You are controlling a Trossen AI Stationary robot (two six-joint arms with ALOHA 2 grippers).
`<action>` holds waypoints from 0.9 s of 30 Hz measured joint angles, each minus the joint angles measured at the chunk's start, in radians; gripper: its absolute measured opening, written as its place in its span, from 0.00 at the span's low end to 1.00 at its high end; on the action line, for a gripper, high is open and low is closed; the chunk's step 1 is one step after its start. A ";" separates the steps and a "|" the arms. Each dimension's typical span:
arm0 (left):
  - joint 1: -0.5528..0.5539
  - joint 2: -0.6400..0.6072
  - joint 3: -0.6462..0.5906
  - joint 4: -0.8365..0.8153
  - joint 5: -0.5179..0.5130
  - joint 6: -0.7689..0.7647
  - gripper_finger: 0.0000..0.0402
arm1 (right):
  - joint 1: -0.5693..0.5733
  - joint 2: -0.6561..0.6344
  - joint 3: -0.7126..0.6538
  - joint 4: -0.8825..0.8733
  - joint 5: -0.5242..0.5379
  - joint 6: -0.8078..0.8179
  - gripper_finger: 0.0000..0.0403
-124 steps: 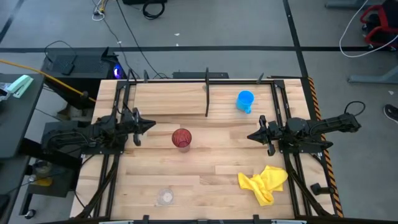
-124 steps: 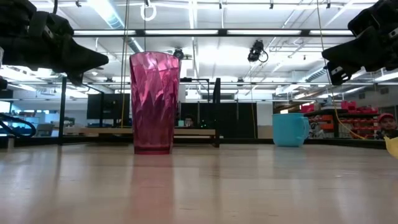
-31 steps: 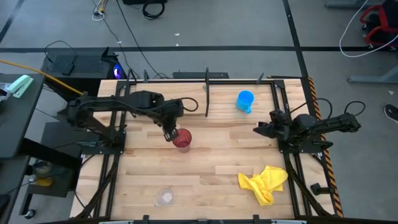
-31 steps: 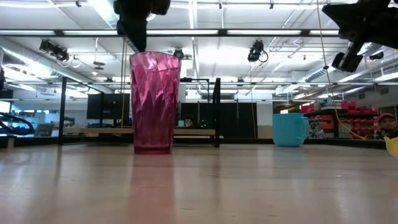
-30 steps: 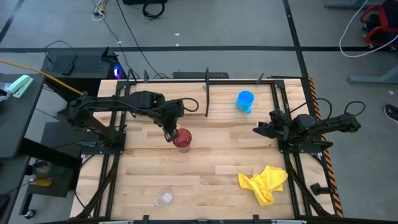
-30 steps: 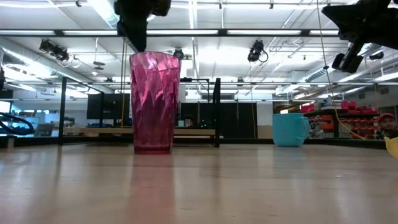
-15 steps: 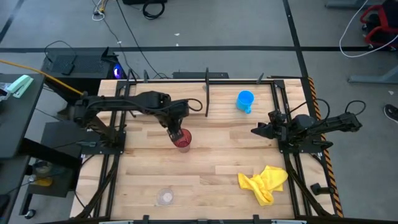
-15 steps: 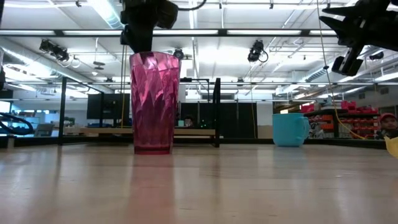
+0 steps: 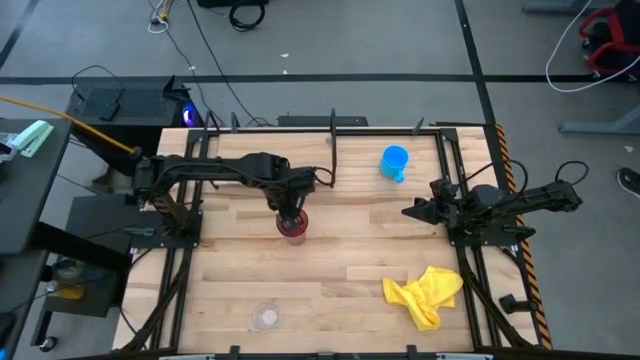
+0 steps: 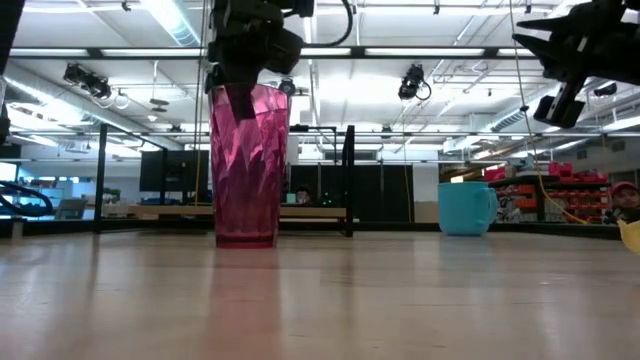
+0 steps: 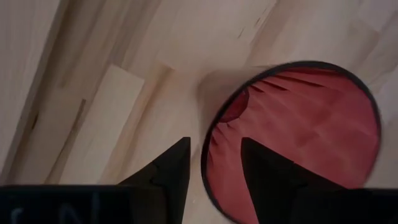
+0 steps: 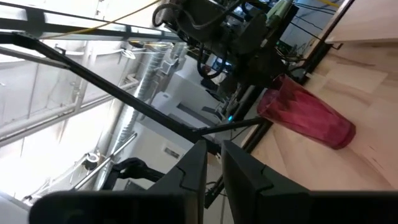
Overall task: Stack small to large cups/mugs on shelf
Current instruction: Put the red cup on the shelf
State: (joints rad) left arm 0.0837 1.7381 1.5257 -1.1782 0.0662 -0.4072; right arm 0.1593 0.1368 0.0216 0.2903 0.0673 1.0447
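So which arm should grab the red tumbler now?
Left. The left gripper is open right above the red tumbler, its fingers straddling the rim. The right gripper hovers at the table's right side, well away from it.

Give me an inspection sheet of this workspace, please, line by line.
Surface: wooden table, planks bare in the middle.
Job's things: red tumbler upright mid-table; blue cup upright by the shelf; clear cup near the front edge.
Clutter: yellow cloth, crumpled.
Grippers: left gripper over the tumbler, jaws open astride its rim; right gripper idle at the table's right, jaws nearly together.
Cables: cords on the floor.
Surroundings: red chair.
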 joint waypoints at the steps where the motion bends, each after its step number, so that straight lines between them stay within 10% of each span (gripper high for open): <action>1: 0.003 0.002 -0.001 0.000 0.000 0.001 0.38 | 0.000 0.000 0.000 -0.005 0.000 0.000 0.14; 19: 0.038 0.007 0.000 0.009 -0.063 -0.008 0.04 | 0.000 0.010 0.000 -0.014 0.000 0.000 0.14; 27: 0.038 0.006 0.000 0.004 -0.066 0.000 0.07 | 0.000 0.010 0.000 -0.014 0.000 -0.026 0.14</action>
State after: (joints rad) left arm 0.1215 1.7444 1.5257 -1.1747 0.0003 -0.4073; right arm 0.1596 0.1471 0.0216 0.2764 0.0669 1.0184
